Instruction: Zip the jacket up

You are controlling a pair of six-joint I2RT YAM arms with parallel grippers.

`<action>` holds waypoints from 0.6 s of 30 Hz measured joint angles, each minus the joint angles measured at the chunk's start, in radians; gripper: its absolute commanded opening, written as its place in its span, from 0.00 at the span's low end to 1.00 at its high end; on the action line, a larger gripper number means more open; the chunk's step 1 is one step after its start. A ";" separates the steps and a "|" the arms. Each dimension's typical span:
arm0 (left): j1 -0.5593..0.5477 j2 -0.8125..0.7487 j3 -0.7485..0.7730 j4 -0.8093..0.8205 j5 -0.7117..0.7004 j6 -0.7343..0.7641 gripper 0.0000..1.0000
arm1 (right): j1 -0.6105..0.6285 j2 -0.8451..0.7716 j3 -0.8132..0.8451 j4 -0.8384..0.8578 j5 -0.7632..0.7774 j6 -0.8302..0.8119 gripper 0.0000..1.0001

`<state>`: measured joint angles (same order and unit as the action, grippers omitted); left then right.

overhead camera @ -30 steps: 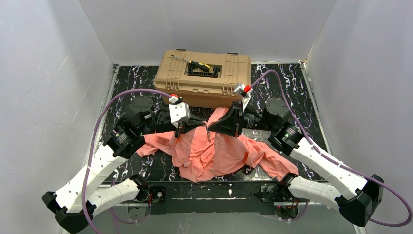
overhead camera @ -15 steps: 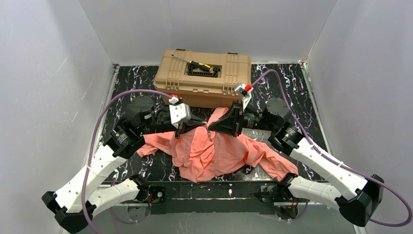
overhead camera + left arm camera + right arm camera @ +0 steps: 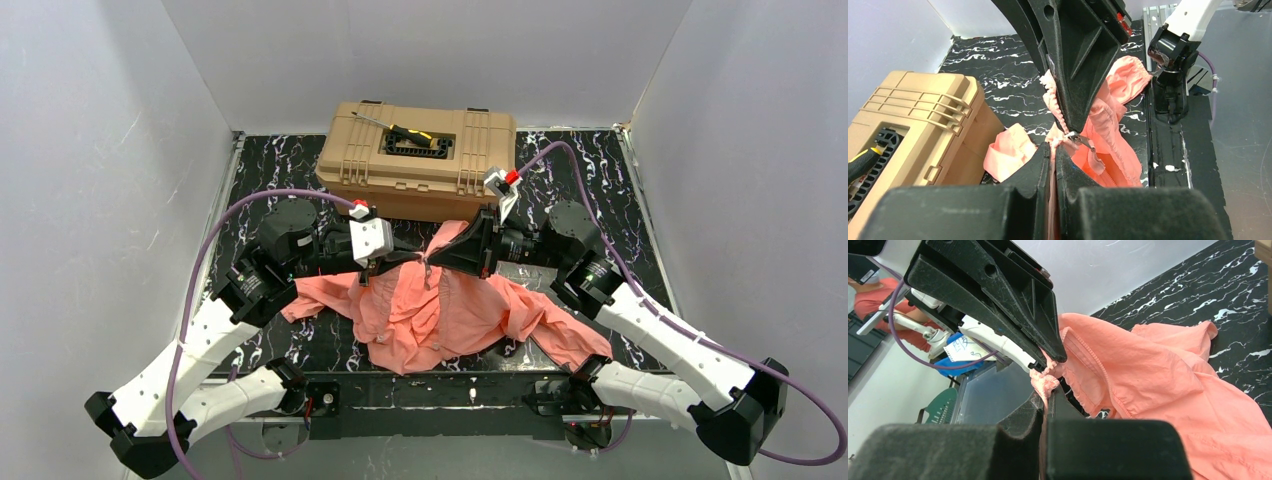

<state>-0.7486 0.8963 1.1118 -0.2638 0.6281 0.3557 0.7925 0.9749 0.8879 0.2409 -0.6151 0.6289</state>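
Salmon-pink thin jacket (image 3: pixel 440 310) spread mid-frame on black marbled table (image 3: pixel 270 175), below tan plastic toolbox (image 3: pixel 415 160), left pincer (image 3: pixel 392 260) clamped on its zipper edge, right pincer (image 3: pixel 430 258) gripping zipper fabric just beside, tips nearly touching

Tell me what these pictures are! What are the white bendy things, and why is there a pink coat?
Those are two robot arms, left and right, bolted to a black marbled table. One picture looks down from a camera above them. The other two come from little cameras on each wrist, very close up. On the table lie a salmon-pink jacket and, behind it, a tan toolbox with a screwdriver on its lid. The left hand and the right hand are both pinched shut on the jacket's front edge, by the zipper, with their tips almost meeting. Their job is to zip it up.
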 measured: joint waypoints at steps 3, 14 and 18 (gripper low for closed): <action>-0.001 0.000 0.000 -0.007 -0.013 0.000 0.00 | 0.000 -0.011 -0.002 -0.018 0.027 -0.005 0.01; -0.006 0.038 0.002 -0.083 -0.119 -0.053 0.00 | 0.000 -0.042 -0.001 -0.093 0.080 -0.084 0.01; -0.006 0.050 0.002 -0.084 -0.124 -0.070 0.00 | 0.000 0.051 0.005 -0.089 0.033 -0.087 0.01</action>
<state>-0.7547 0.9459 1.1137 -0.3481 0.5037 0.2859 0.7925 1.0260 0.8932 0.1520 -0.5823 0.5415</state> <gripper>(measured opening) 0.024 0.054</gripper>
